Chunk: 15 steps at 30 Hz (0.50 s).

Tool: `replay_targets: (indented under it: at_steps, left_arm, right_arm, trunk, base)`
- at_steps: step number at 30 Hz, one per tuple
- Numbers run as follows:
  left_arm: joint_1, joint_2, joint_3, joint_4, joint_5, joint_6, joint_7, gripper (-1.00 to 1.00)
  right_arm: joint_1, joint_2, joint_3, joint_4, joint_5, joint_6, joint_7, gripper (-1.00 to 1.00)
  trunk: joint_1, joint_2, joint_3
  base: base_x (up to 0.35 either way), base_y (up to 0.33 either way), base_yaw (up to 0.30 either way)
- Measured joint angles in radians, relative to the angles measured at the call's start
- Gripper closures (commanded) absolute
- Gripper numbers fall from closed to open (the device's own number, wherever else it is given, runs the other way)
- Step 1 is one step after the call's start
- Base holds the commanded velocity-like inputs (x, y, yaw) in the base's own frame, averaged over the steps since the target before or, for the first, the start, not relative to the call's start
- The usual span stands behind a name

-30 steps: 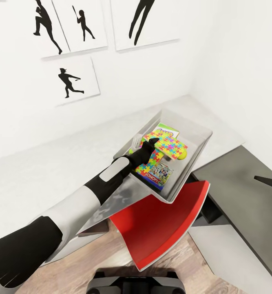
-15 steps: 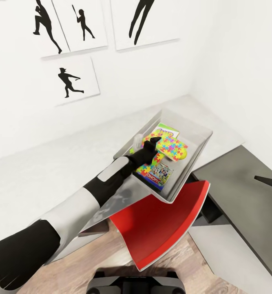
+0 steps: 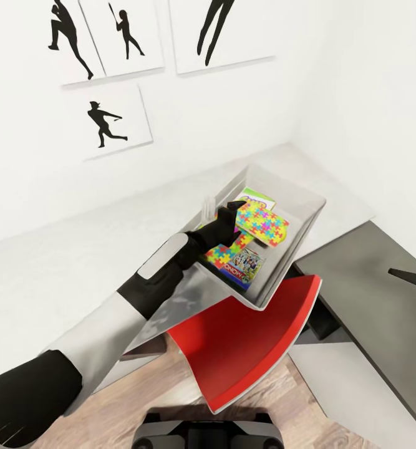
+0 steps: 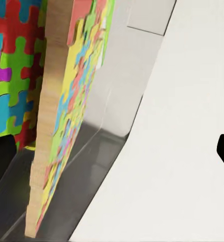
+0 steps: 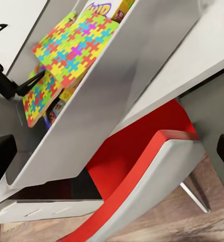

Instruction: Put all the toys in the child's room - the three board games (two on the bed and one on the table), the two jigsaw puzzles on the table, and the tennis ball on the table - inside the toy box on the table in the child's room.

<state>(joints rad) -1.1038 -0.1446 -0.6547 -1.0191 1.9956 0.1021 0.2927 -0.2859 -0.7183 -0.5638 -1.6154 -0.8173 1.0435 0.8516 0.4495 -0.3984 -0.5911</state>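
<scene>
The toy box (image 3: 307,219) stands on the table (image 3: 70,262), its near corner out over the table's edge. Inside lie the Skip-Bo board game (image 3: 256,198), the Monopoly board game (image 3: 244,266) and two jigsaw puzzles: one flat (image 3: 222,253), the other (image 3: 262,224) tilted on top of the pile. My left gripper (image 3: 228,211) hovers open inside the box, beside the tilted puzzle's near edge. The left wrist view has that puzzle (image 4: 66,116) edge-on between the spread fingers of the left gripper (image 4: 113,154). The tennis ball is hidden. My right gripper (image 5: 112,154) is open and empty, out to the right of the box, over the dark grey surface.
A red-seated chair (image 3: 245,349) is tucked under the table below the box. The lower dark grey cabinet section (image 3: 370,299) lies to the right. White walls with black baseball silhouette pictures (image 3: 108,118) close the corner behind. Wood-plank floor (image 3: 139,399) shows below.
My left gripper has lifted and drawn back a little toward the box's near-left wall. The upper puzzle has shifted slightly and now covers the tennis ball that showed at its right corner.
</scene>
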Motion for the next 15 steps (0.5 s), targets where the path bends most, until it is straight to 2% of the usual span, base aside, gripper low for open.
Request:
replay_targets:
  at_steps: [4, 15]
  left_arm:
    - [0.003, 0.005, 0.004, -0.028, 0.0, 0.001, 0.003, -1.0]
    - [0.012, 0.04, 0.009, -0.144, 0.0, 0.002, 0.038, -1.0]
  right_arm:
    - [0.0, 0.0, 0.0, 0.0, 0.0, 0.0, 0.0, -1.0]
    - [0.003, 0.001, 0.0, 0.0, 0.001, 0.0, 0.0, -1.0]
  trunk:
    - [0.0, 0.0, -0.002]
    - [0.0, 0.0, -0.005]
  base:
    - [0.0, 0.0, 0.0]
    - [0.0, 0.0, 0.0]
